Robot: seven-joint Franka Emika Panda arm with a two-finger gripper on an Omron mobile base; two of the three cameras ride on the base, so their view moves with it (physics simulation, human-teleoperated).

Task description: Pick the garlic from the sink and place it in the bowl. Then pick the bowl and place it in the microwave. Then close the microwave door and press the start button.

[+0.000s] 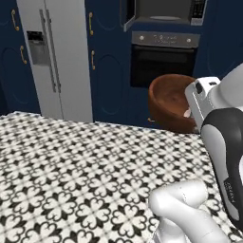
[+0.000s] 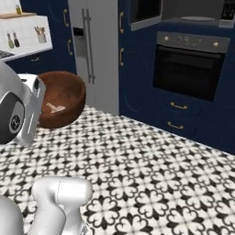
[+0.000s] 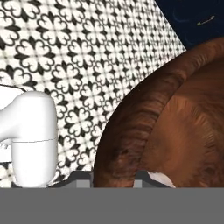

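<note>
Holding the bowl (image 1: 172, 102) up off the patterned floor (image 1: 80, 166), I have it with its open mouth facing up, tipped only somewhat toward me; my hand (image 3: 114, 177) is clamped on its rim, one finger outside the reddish-brown wall and one inside, as the hand view shows with the rim rising straight up between the two dark tips; in the left base view the bowl hangs just beside the white block of my wrist, in front of the black oven (image 1: 163, 59); in the right base view the same bowl (image 2: 62, 98) sits at the left, against the tall grey fridge (image 2: 94, 50); inside the bowl a small pale lump lies against the wall near my finger, and I take it for the garlic (image 2: 56, 109), though it is too small to be sure of its shape; in the left base view a pale spot at the bowl's near wall, right at my wrist, may be the same thing; the microwave (image 1: 163, 14) stands above the oven at the top of the left base view, its cavity open to me with the flat grey turntable (image 1: 163, 18) showing; its door (image 1: 127, 14) is swung out to the left side of the cavity, seen nearly edge on; bowl and microwave are well apart, the bowl lower and nearer to me.
</note>
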